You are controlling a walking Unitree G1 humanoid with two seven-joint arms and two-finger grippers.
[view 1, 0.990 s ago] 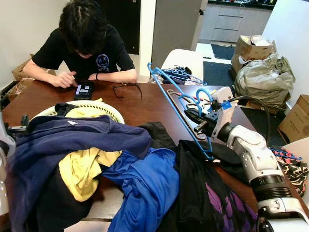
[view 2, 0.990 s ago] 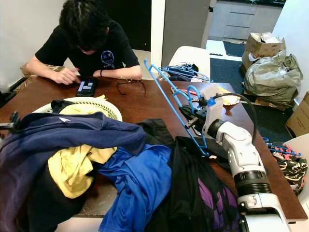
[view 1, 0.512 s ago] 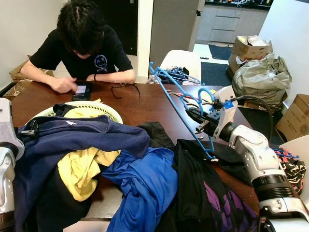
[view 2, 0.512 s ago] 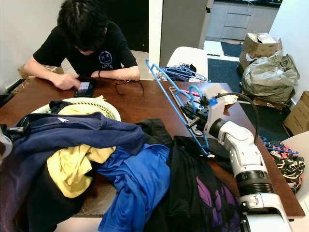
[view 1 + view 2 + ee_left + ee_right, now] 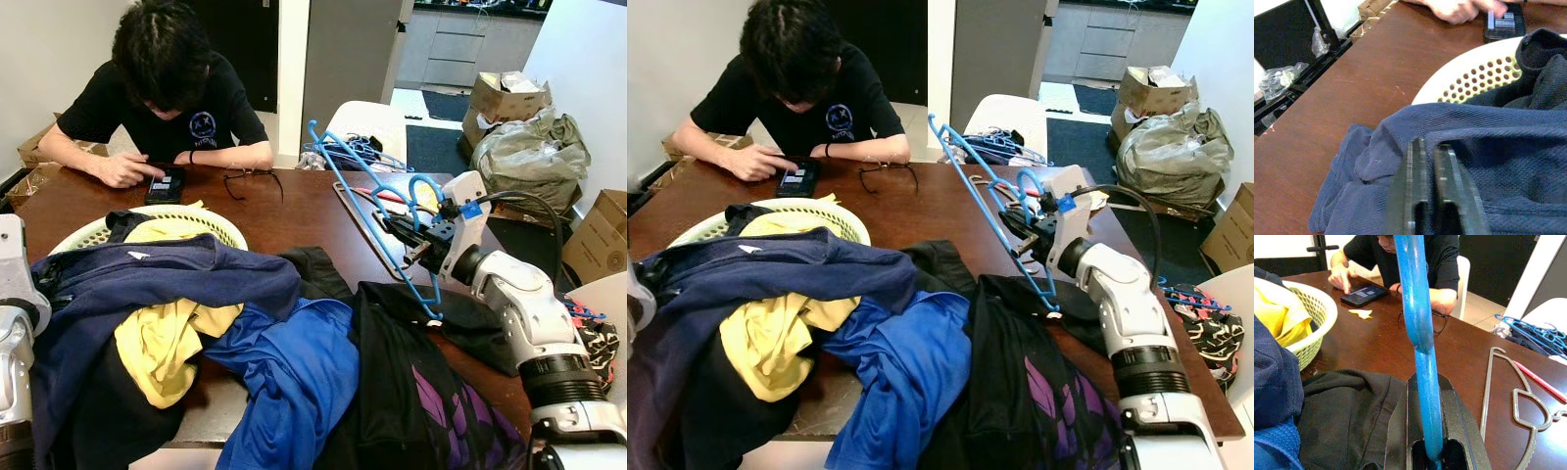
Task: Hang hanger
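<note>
A heap of clothes buries most of the laundry basket (image 5: 220, 221) and the near half of the surface (image 5: 294, 211) — the navy garment (image 5: 167, 279) runs off the left edge. The blue hanger (image 5: 367, 211) passes into the right hand (image 5: 409, 238), its bar hidden between the fingers. The left hand (image 5: 1432, 196) is cut off by the wrist view's lower edge. The phone (image 5: 165, 183) screen is too small to read.

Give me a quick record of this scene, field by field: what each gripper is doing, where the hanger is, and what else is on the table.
right gripper: shut on the blue hanger, held tilted above the table
left gripper: shut on the navy garment
laundry basket: heaped with clothes
spare hangers: flat on the table beside the right gripper
person: seated opposite, hand on a phone
glasses: on the table by the person
</note>
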